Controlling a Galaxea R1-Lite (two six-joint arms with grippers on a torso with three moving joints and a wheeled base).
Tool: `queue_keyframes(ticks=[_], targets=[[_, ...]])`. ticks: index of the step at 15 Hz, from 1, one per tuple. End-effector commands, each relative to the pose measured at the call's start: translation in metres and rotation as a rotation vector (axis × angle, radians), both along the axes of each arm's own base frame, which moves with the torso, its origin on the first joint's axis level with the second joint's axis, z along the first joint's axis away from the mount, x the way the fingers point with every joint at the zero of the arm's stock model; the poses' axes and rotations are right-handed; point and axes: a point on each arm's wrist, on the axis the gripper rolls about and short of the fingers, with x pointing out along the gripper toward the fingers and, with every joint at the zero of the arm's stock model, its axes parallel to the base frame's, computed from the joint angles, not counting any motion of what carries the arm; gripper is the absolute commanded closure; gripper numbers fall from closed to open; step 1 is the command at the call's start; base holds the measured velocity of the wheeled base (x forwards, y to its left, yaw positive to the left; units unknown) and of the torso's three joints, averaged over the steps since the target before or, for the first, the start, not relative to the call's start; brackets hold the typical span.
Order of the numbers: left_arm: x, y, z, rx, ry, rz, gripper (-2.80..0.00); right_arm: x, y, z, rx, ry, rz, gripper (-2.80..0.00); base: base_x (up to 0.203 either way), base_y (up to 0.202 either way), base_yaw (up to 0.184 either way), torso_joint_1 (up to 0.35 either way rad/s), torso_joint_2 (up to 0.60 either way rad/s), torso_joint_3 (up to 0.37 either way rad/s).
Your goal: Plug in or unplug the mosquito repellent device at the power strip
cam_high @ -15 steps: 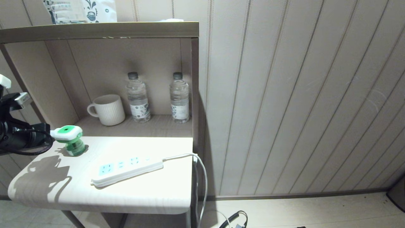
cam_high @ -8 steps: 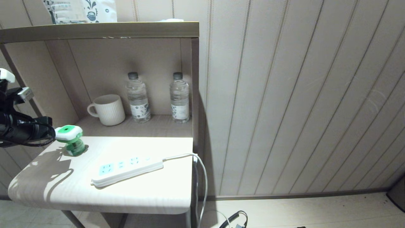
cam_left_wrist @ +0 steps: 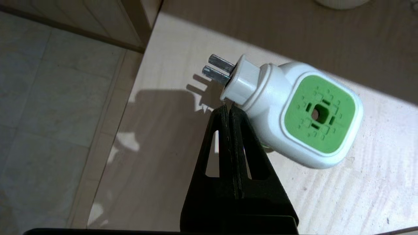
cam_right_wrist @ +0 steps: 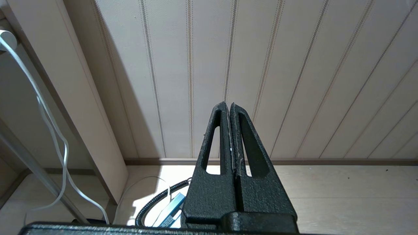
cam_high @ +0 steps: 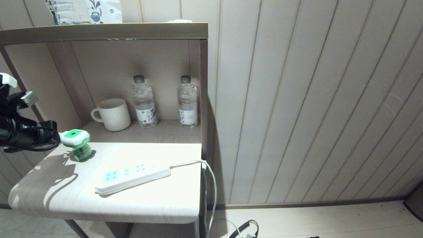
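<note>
The mosquito repellent device (cam_high: 76, 138) stands unplugged near the left back corner of the white table (cam_high: 148, 201), its green liquid bottle below the white head. In the left wrist view its green top (cam_left_wrist: 318, 114) faces the camera and two metal prongs (cam_left_wrist: 217, 67) stick out sideways, free. My left gripper (cam_high: 58, 138) comes in from the left, shut and empty, its tips (cam_left_wrist: 228, 109) right at the device's white plug neck. The power strip (cam_high: 132, 175) lies flat mid-table with nothing plugged in. My right gripper (cam_right_wrist: 228, 105) hangs parked low by the wall, shut and empty.
A ribbed white mug (cam_high: 112, 114) and two water bottles (cam_high: 144, 102) (cam_high: 187, 102) stand in the shelf recess behind the table. The strip's white cord (cam_high: 209, 180) drops over the table's right edge. Cables lie on the floor (cam_right_wrist: 156, 202).
My left gripper has moved to the right, still shut. The device has shifted slightly to the right with it. The power strip has not moved.
</note>
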Motion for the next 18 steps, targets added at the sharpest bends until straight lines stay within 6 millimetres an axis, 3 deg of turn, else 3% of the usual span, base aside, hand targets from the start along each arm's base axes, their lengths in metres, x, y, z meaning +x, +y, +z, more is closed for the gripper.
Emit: queue_keyframes(ticks=[1, 7, 18], targets=[[0.002, 0.002, -0.003, -0.005, -0.007, 0.0, 0.0, 0.0, 0.0, 0.0, 0.0, 0.0, 0.0, 0.0, 0.0, 0.0, 0.0, 0.0, 0.0, 0.0], [0.008, 0.009, -0.003, -0.025, -0.038, -0.012, 0.0, 0.0, 0.0, 0.0, 0.0, 0.0, 0.0, 0.0, 0.0, 0.0, 0.0, 0.0, 0.0, 0.0], [0.037, 0.028, -0.026, -0.046, -0.089, -0.015, 0.0, 0.0, 0.0, 0.0, 0.0, 0.0, -0.002, 0.0, 0.0, 0.0, 0.0, 0.0, 0.0, 0.0]])
